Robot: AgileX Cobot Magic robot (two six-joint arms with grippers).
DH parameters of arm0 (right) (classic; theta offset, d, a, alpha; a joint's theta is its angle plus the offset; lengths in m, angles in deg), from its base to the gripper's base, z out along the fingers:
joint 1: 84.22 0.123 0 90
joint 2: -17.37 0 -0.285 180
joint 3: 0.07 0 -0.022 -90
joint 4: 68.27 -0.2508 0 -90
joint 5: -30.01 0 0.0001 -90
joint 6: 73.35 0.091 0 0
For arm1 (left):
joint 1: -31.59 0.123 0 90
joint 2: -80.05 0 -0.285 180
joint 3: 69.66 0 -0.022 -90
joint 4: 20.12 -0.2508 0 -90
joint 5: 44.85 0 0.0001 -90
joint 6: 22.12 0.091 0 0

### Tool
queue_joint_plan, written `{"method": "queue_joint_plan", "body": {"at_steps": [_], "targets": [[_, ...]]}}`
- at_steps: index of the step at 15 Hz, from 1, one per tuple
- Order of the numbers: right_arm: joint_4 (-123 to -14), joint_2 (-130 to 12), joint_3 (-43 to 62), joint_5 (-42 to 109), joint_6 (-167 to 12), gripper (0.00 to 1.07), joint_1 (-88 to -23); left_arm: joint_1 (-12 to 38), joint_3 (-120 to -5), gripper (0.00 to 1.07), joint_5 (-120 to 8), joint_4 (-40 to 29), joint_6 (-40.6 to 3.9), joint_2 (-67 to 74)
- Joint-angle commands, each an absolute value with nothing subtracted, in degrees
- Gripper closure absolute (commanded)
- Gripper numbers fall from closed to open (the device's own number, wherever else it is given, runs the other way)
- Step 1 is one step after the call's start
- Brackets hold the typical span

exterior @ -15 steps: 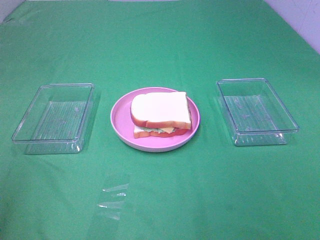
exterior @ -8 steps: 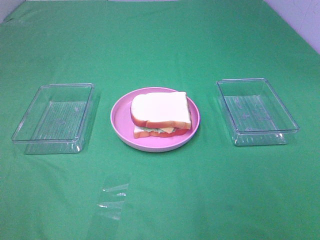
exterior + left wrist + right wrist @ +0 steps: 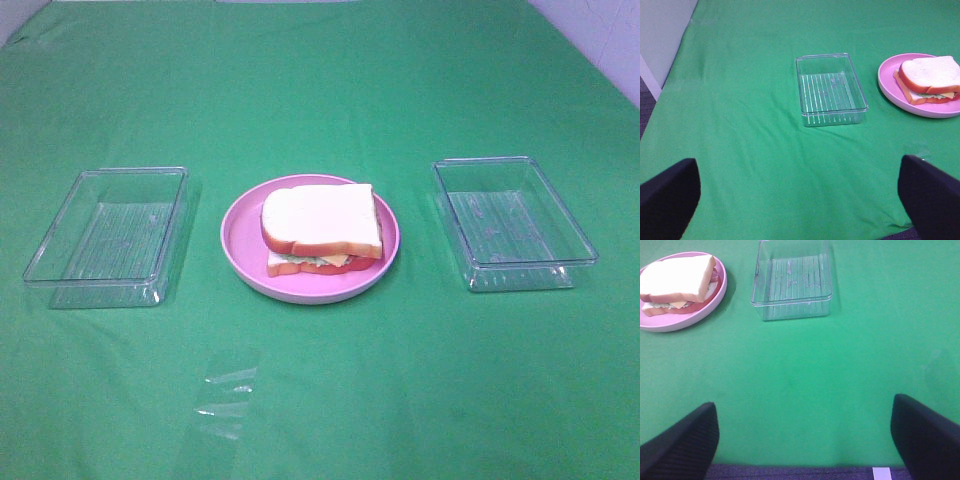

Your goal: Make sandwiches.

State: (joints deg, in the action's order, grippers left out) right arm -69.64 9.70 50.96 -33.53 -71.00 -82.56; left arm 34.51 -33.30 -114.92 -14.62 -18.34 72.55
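Change: nothing has moved since the earlier frames; we see every object where it was.
Sandwiches (image 3: 322, 228): one finished stack lies at the centre of the scene, white slice on top, with lettuce, cheese and a red layer showing at its near edge.
Plate (image 3: 240, 245): we find the pink plate under the stack, between the two trays.
Left tray (image 3: 108, 236): clear and bare, well left of the plate.
Right tray (image 3: 512, 222): clear and bare, well right of the plate.
Left gripper (image 3: 800, 200): jaws spread wide, holding nothing, hanging above the near cloth.
Right gripper (image 3: 805, 440): likewise wide apart and empty-handed, near side.
Cloth (image 3: 320, 90): green, covering the table.
Progress: we judge assembly complete; no loose ingredients remain in either tray, so little seems left.
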Motion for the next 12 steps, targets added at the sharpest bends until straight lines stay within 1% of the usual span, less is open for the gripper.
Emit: {"method": "queue_joint_plan", "body": {"at_steps": [1,3,5,6,7,9,11,12], "targets": [[-69.7,11.07,51.08,-33.42,-71.4,0.18,-82.96,34.51,-33.18,0.04,-119.45,-13.53,-18.51,73.64],[-69.7,11.07,51.08,-33.42,-71.4,0.18,-82.96,34.51,-29.8,0.04,-117.22,-13.59,-16.68,73.64],[-69.7,11.07,51.08,-33.42,-71.4,0.18,-82.96,34.51,-25.27,0.04,-111.71,-13.59,-15.99,73.64],[-69.7,11.07,51.08,-33.42,-71.4,0.18,-82.96,34.51,-22.87,0.04,-107.02,-13.42,-16.17,73.64],[-69.7,11.07,51.08,-33.42,-71.4,0.18,-82.96,34.51,-22.52,0.04,-105.99,-13.76,-16.85,73.53],[-69.76,11.07,51.08,-33.42,-71.4,0.18,-82.96,34.51,-22.01,0.04,-106.44,-14.96,-18.8,73.53],[-69.76,11.07,51.08,-33.42,-71.4,0.18,-82.96,34.51,-22.01,0.04,-106.39,-14.73,-20.23,73.53],[-69.76,11.07,51.08,-33.42,-71.4,0.18,-82.96,34.51,-22.01,0.04,-106.39,-14.73,-20.23,73.53]]}}
